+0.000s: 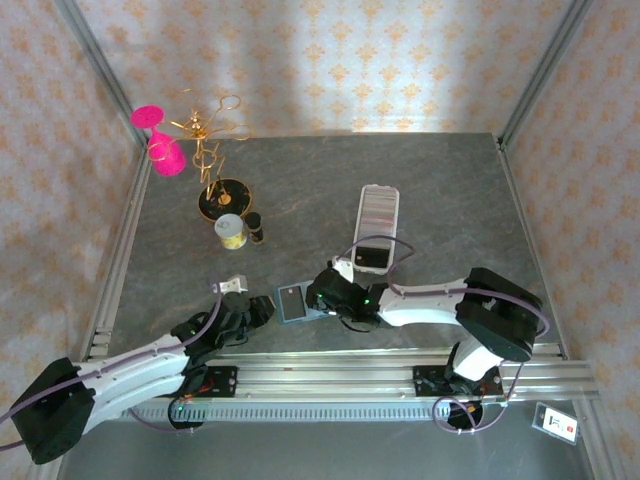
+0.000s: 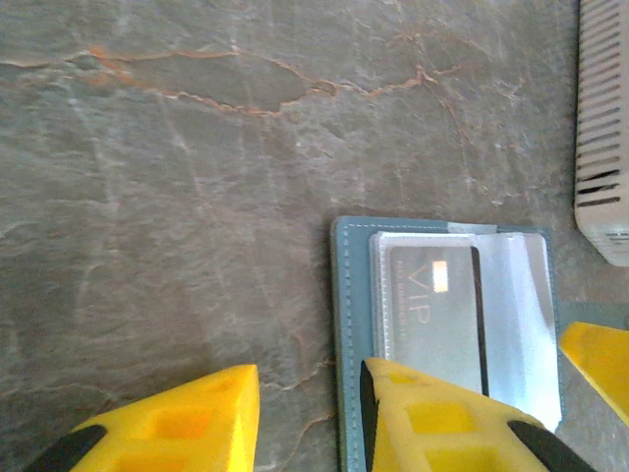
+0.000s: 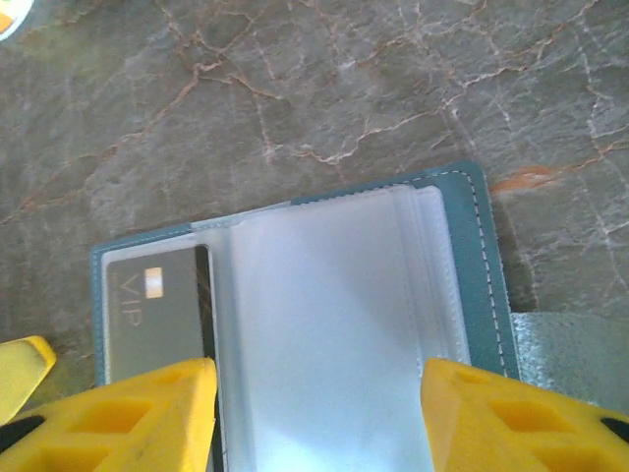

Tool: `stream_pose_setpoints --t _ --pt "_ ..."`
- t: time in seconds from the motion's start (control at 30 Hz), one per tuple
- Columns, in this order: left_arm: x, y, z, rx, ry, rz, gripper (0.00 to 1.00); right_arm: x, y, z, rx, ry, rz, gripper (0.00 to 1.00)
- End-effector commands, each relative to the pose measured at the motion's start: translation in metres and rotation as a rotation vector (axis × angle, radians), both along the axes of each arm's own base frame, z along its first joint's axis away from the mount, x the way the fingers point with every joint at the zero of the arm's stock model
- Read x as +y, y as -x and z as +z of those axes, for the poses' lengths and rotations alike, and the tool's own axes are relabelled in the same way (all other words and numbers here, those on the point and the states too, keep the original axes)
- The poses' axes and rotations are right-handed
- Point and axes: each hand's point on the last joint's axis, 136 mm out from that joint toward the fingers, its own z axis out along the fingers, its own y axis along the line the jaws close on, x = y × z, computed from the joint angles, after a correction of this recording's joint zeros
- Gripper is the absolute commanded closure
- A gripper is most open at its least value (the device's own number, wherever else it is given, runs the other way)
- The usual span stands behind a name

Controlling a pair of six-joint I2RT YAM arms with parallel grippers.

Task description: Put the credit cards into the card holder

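Near the table's [image 1: 420,180] front edge: left gripper [image 2: 310,379] released, straddling the card holder's [image 1: 294,302] left rim. Dark VIP card [image 2: 432,315] sits in its left sleeve. Right gripper [image 3: 316,379] is spread wide above the clear sleeve [image 3: 324,295]. Other credit cards [image 1: 378,212] in white tray [image 1: 379,189] – farther back, right of centre.

Card holder [image 1: 293,302], seemingly open, on table [image 1: 400,170]
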Motion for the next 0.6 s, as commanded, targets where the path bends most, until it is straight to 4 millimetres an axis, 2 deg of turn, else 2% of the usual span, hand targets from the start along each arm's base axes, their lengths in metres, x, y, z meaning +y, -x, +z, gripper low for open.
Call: stream_pose_setpoints --t 0.0,0.17,0.37,0.57 --pt "-0.01 -0.007 0.014 -0.042 0.035 -0.025 0.68 -0.006 -0.002 -0.012 0.014 0.057 -0.019 0.43" --pt "-0.012 -0.006 0.009 -0.03 0.034 -0.037 0.69 0.0 0.002 -0.018 0.042 0.04 0.0 0.43" --pt "-0.011 -0.003 0.001 -0.015 0.032 -0.039 0.72 0.016 0.004 -0.011 0.056 -0.034 0.025 0.43" --pt "-0.011 -0.003 -0.003 -0.009 0.024 -0.042 0.74 0.033 0.009 -0.014 0.094 -0.064 0.067 0.42"
